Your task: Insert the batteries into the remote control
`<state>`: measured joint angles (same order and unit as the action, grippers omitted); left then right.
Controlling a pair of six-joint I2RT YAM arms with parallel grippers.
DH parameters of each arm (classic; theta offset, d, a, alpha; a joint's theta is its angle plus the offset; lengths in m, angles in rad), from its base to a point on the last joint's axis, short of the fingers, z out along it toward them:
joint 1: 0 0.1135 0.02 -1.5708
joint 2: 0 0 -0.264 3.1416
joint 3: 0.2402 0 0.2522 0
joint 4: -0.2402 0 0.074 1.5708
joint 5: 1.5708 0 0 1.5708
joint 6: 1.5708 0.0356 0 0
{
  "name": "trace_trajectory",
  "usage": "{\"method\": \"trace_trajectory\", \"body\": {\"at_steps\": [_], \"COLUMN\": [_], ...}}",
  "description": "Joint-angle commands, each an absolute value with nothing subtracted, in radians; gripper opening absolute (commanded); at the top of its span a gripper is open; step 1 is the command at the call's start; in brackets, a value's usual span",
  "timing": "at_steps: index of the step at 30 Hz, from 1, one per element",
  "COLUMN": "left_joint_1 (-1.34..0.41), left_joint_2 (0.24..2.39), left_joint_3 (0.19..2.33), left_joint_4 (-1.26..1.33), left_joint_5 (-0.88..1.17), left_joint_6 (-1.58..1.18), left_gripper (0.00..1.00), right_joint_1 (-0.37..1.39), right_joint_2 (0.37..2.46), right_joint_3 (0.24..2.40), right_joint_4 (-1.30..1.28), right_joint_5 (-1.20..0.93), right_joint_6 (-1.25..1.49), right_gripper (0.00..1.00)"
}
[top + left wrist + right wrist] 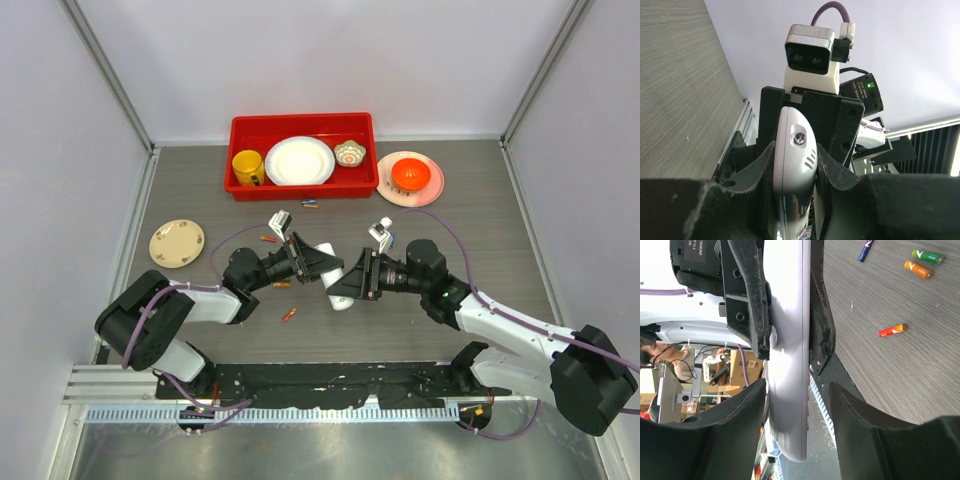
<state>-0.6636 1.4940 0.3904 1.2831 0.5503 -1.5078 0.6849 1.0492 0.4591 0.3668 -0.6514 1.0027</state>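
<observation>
Top external view, from the left: a beige plate (177, 243) lies on the table (185, 190). Next comes the left gripper (322, 266), which is clamped on the remote (342, 299) and holds it off the table near the middle. Loose batteries (289, 315) are scattered around and beneath it. The right gripper (350, 281) is set head-on against the left one, astride the remote's other end.

In the left wrist view the remote (792, 165) is pinched edge-on between both fingers (760, 180).

In the right wrist view "DAMIAO" can be read on a black motor housing (695, 257) at upper left. A gap is seen between the remote (787, 340) and one right finger (855, 410), so those jaws stand parted. Further right, a red battery (892, 330), an orange battery (918, 269) and a green battery (927, 256) lie on the table. A white mark is printed on the last two, and their lettering is too small to be read.
</observation>
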Motion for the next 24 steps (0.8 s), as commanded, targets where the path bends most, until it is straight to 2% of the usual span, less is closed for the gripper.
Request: {"method": "trace_trajectory", "body": {"at_steps": [1, 7, 19, 21, 24], "left_joint_1": [-0.663, -0.663, -0.667, -0.669, -0.670], "left_joint_2": [1.460, 1.463, 1.456, 1.453, 1.453], "left_joint_3": [0.393, 0.399, 0.400, 0.394, 0.390], "left_joint_4": [1.536, 1.536, 1.536, 1.536, 1.536], "left_joint_5": [0.545, 0.545, 0.548, 0.546, 0.546], "left_joint_6": [-1.502, -1.500, -1.505, -1.505, -1.503], "left_gripper": [0.00, 0.00, 0.00, 0.00, 0.00], "right_joint_1": [0.681, 0.681, 0.681, 0.681, 0.681], "right_joint_2": [1.019, 1.009, 1.031, 1.037, 1.052], "right_joint_3": [0.453, 0.431, 0.431, 0.434, 0.443], "right_joint_4": [0.402, 0.391, 0.365, 0.357, 0.351], "right_joint_5": [-0.655, -0.675, -0.592, -0.578, -0.581], "right_joint_6": [1.002, 0.996, 1.002, 0.997, 0.993], "right_gripper": [0.60, 0.57, 0.17, 0.01, 0.01]}}
